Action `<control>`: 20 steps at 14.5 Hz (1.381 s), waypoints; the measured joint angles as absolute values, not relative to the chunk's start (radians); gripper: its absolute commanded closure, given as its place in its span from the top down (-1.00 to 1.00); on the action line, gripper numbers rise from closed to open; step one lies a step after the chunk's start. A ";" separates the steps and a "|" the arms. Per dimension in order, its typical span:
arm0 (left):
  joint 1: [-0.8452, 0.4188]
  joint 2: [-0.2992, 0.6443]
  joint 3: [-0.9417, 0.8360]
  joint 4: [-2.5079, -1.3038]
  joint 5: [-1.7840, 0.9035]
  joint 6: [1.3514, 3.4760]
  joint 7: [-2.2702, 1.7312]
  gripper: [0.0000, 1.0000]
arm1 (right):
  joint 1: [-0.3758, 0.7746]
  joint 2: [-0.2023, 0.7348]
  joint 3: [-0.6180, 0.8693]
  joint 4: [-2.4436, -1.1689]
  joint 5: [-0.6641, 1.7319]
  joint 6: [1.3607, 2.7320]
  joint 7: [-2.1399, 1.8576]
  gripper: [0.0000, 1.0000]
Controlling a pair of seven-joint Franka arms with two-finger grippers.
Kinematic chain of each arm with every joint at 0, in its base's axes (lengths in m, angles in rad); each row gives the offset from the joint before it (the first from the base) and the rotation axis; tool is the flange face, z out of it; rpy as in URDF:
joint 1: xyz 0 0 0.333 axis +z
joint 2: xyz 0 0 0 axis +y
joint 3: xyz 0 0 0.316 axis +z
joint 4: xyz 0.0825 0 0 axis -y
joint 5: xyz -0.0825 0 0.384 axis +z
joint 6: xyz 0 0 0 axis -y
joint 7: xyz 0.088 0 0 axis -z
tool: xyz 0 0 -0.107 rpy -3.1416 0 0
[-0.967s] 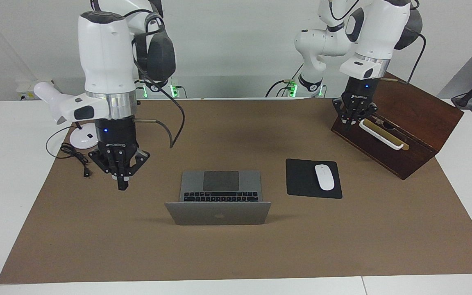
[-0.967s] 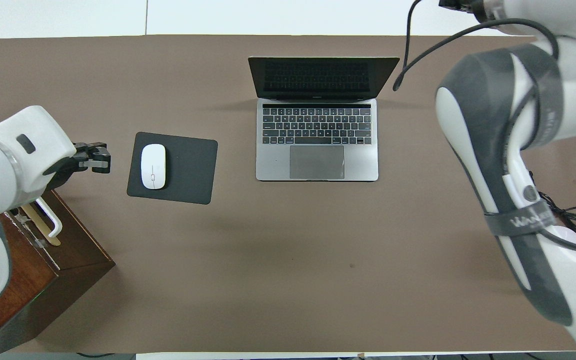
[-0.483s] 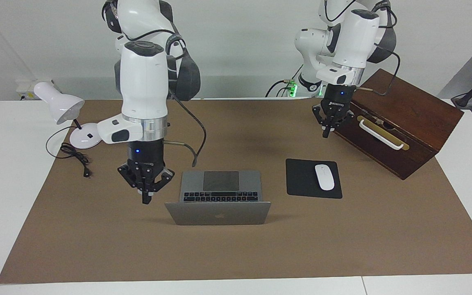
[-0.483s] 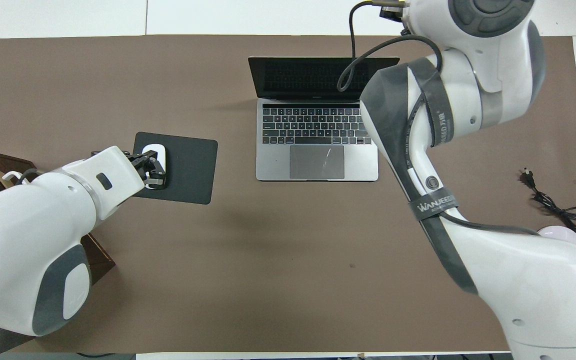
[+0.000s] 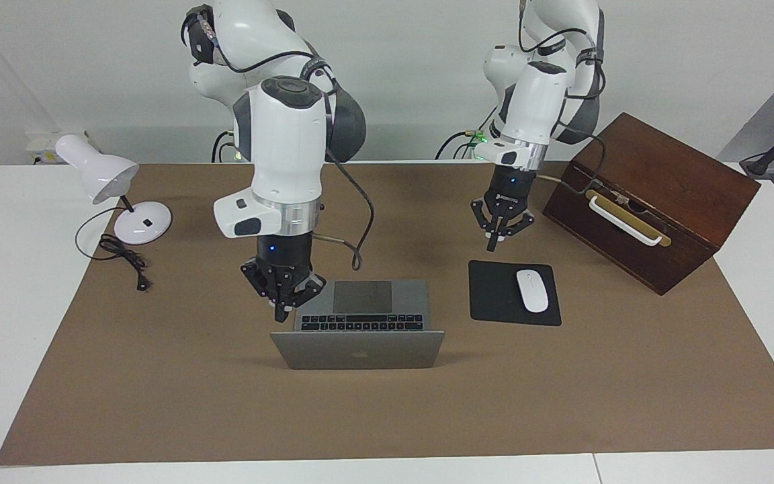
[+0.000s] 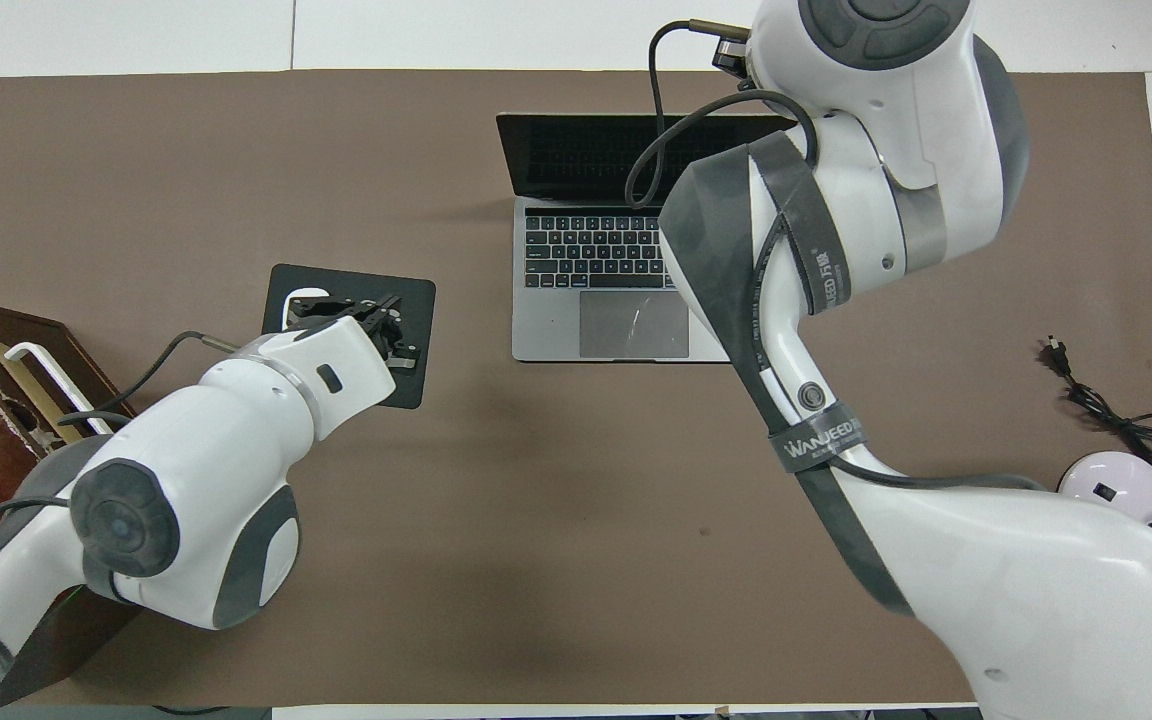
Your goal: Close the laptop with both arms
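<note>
The silver-grey laptop (image 5: 360, 299) stands open on the brown mat, with its apple-logo lid (image 5: 358, 349) upright on the edge farther from the robots. Its keyboard (image 6: 586, 250) and dark screen show in the overhead view, partly covered by my right arm. My right gripper (image 5: 283, 310) is shut and empty. It points down, high up by the laptop lid's edge toward the right arm's end, and is hidden in the overhead view. My left gripper (image 5: 492, 243) is shut and empty over the black mouse pad's edge nearer to the robots. It also shows in the overhead view (image 6: 388, 328).
A black mouse pad (image 5: 494, 296) with a white mouse (image 5: 532, 290) lies beside the laptop toward the left arm's end. A brown wooden box (image 5: 662, 195) with a white handle stands past it. A white desk lamp (image 5: 101, 176) and its cable (image 5: 125, 259) sit at the right arm's end.
My right gripper moved from over the bare mat to the laptop's side. My left gripper moved from the wooden box to over the mouse pad. The laptop has not moved.
</note>
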State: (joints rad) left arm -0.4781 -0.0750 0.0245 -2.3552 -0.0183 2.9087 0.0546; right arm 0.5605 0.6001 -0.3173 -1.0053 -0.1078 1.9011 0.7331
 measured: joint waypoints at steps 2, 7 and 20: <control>-0.504 -0.016 0.025 -2.356 -0.018 3.000 0.055 -1.00 | 0.582 0.601 -0.316 -1.004 -0.108 1.899 0.799 -1.00; -0.541 0.070 0.025 -2.354 -0.018 3.133 0.055 -1.00 | 0.600 0.604 -0.321 -1.000 -0.151 1.922 0.753 -1.00; -0.633 0.331 0.026 -2.330 -0.019 3.446 0.053 -1.00 | 0.653 0.674 -0.346 -0.996 -0.275 2.044 0.503 -1.00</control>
State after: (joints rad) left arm -0.6334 0.3308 0.0255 -2.3299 -0.0195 3.4458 0.0529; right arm 0.6530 0.6741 -0.3457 -0.9963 -0.2750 2.0437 0.5034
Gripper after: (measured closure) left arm 0.991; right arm 0.991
